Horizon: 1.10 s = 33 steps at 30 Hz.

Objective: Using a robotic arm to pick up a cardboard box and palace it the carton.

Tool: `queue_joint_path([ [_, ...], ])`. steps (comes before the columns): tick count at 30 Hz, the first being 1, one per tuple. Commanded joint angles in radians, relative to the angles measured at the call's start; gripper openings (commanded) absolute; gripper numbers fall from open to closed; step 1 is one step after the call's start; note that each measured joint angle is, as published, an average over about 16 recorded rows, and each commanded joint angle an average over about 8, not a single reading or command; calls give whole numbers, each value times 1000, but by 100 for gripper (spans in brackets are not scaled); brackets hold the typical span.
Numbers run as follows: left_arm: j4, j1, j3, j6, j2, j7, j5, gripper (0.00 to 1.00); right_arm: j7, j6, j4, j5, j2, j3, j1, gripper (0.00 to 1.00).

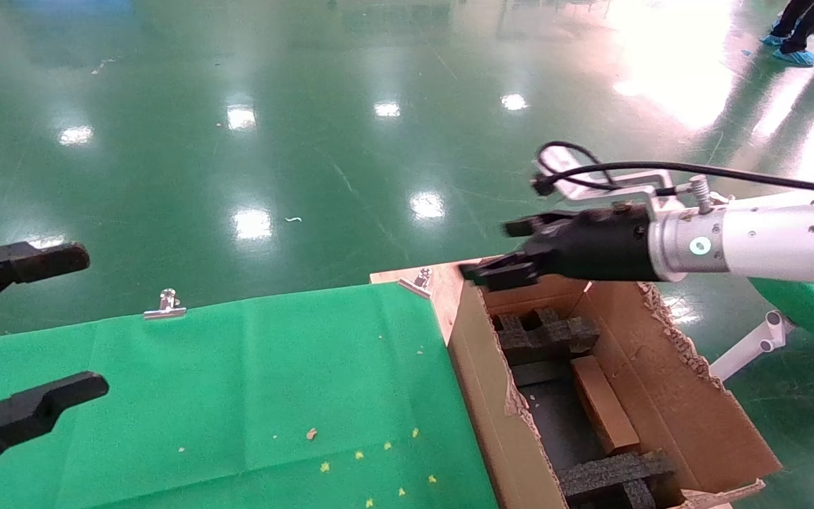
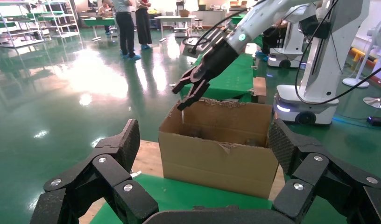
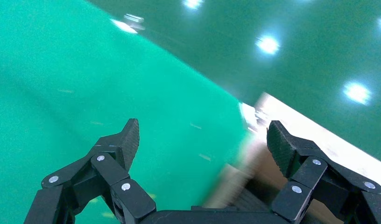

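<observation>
The carton (image 1: pixel 668 396) stands open at the right end of the table, with ragged flaps and black foam inserts (image 1: pixel 545 332) inside. The small brown cardboard box (image 1: pixel 601 411) lies inside it, between the inserts. The robotic arm comes in from the right. Its right gripper (image 1: pixel 502 251) hangs open and empty over the carton's far left corner. In the left wrist view that gripper (image 2: pixel 188 91) shows above the carton (image 2: pixel 221 154). My left gripper (image 1: pixel 50 329) is open and empty at the table's left edge. In the right wrist view the open right gripper (image 3: pixel 204 140) hangs over green cloth, with the carton's rim (image 3: pixel 235 179) blurred below it.
Green cloth (image 1: pixel 251 396) covers the table, held by metal clips (image 1: pixel 164 305) (image 1: pixel 417 281) along the far edge. A bare wooden corner (image 1: pixel 442 286) shows beside the carton. Another white robot base (image 2: pixel 303 100) and people (image 2: pixel 125 28) stand beyond, on the shiny green floor.
</observation>
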Motion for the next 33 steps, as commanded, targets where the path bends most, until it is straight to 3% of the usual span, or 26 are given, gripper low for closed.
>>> queue_joint_path([
  [1,0,0,0,0,0,0,0,100,-72,-36,63,55,20,49,-1,100],
  [6,0,0,0,0,0,0,0,100,-116,-69,91,93,26,81,-14,100],
  [13,0,0,0,0,0,0,0,100,-106,-80,74,83,19,109,-37,100],
  [33,0,0,0,0,0,0,0,100,-234,-342,80,71,-21,626,-350,100],
])
